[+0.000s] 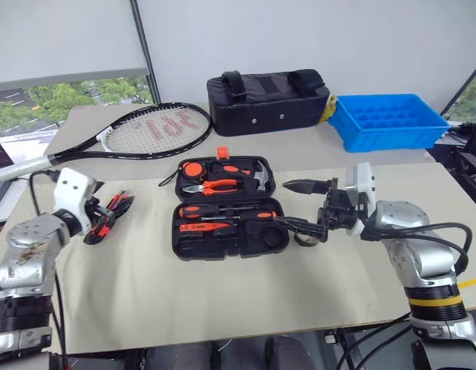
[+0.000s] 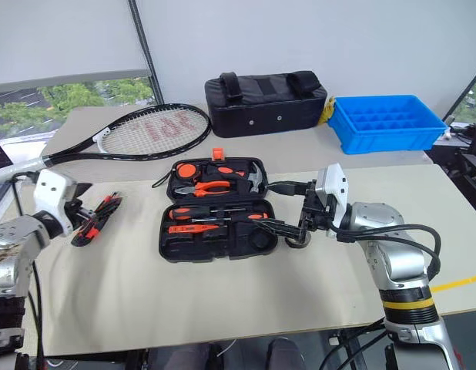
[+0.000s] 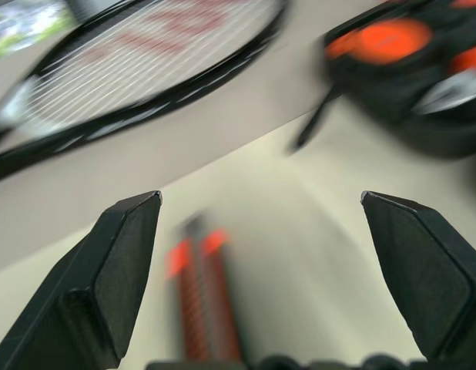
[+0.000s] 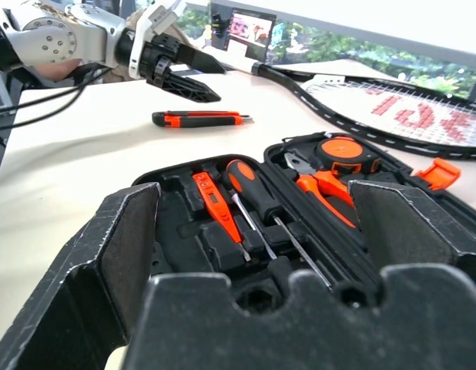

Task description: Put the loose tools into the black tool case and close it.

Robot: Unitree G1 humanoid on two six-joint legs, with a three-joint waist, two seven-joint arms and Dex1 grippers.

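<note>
I am watching my left gripper (image 4: 193,77) hovering low over the beige table mat (image 1: 222,293) on its left side, its two black fingers spread wide with nothing between them, right over the orange-and-black utility knife (image 4: 201,118) that is lying loose on the mat, well apart from the case. My right gripper (image 1: 303,205) is reaching sideways at the right edge of the flat black hard-plastic tool case (image 1: 226,206), fingers likewise wide apart and gripping nothing. The case is lying open on the mat, and its moulded slots are holding red-and-black screwdrivers (image 4: 253,202), orange-handled pliers (image 1: 209,186), an orange tape measure (image 4: 346,153) and a small hammer (image 1: 261,176). Behind it a tennis racket (image 1: 155,128), a black fabric bag (image 1: 267,100) and a blue plastic tray (image 1: 386,119) are sitting.
</note>
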